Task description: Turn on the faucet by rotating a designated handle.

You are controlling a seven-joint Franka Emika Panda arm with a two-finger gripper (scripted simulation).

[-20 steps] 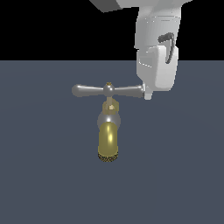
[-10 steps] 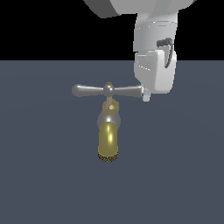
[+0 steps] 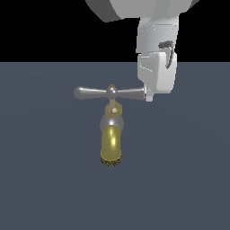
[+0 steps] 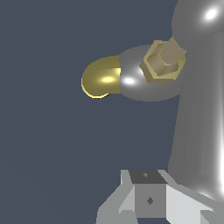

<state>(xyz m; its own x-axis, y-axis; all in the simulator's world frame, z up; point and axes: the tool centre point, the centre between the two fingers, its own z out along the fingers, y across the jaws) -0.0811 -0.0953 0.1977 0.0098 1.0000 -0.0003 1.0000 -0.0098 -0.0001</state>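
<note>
The faucet (image 3: 111, 143) stands in the middle of the exterior view, its gold spout pointing at the camera and a dark mesh tip at the end. On top lies the handle (image 3: 93, 93), a silver crossbar that is level and runs left to right. My gripper (image 3: 149, 95) hangs at the bulb on the exterior view's right, fingers together and shut on nothing, its tip against that bulb. The wrist view shows the gold spout (image 4: 99, 79), the handle's thick silver arm (image 4: 197, 109), and my gripper (image 4: 148, 199) close beside that arm.
A flat dark grey floor (image 3: 45, 179) spreads all around the faucet under a black background. No other object is in view.
The gripper has barely shifted at the crossbar's right end. The arm above it has leaned slightly. The handle looks unturned.
</note>
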